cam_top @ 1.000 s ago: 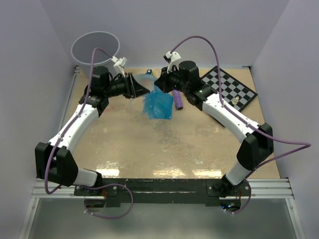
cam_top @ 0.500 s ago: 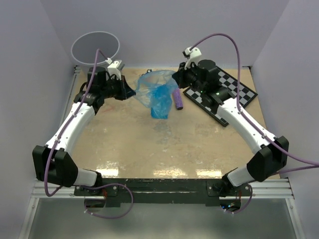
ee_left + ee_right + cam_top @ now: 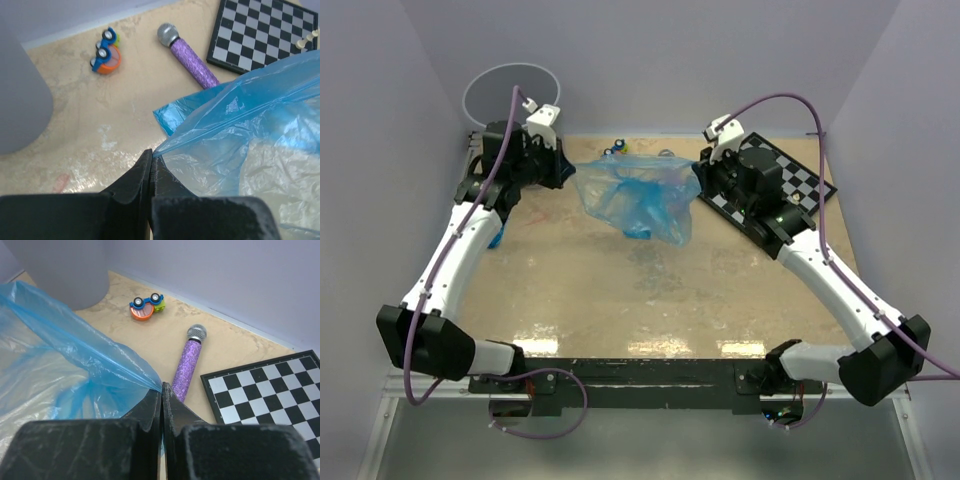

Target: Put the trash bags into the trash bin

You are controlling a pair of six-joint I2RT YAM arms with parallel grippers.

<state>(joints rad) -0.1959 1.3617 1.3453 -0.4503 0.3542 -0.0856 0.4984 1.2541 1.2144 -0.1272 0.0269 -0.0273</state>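
Note:
A translucent bright-blue trash bag (image 3: pixel 638 196) hangs stretched wide between my two grippers above the far middle of the table. My left gripper (image 3: pixel 565 172) is shut on its left edge; the left wrist view shows the film (image 3: pixel 240 125) pinched at the fingertips (image 3: pixel 151 156). My right gripper (image 3: pixel 698 172) is shut on its right edge; the right wrist view shows the film (image 3: pixel 65 345) pinched at its fingertips (image 3: pixel 162 387). The round grey trash bin (image 3: pixel 510 95) stands at the far left corner, just behind my left gripper, and shows in the left wrist view (image 3: pixel 20 95) and the right wrist view (image 3: pixel 60 265).
A purple glittery microphone (image 3: pixel 186 365) lies behind the bag, next to a black-and-white checkerboard (image 3: pixel 790 185) at the far right. A small blue and orange toy car (image 3: pixel 146 306) sits by the back wall. A bit of blue (image 3: pixel 497 238) shows under my left arm.
Both grippers have moved apart, the left toward the bin and the right toward the checkerboard, and the bag has been pulled out from a hanging bunch into a wide sheet.

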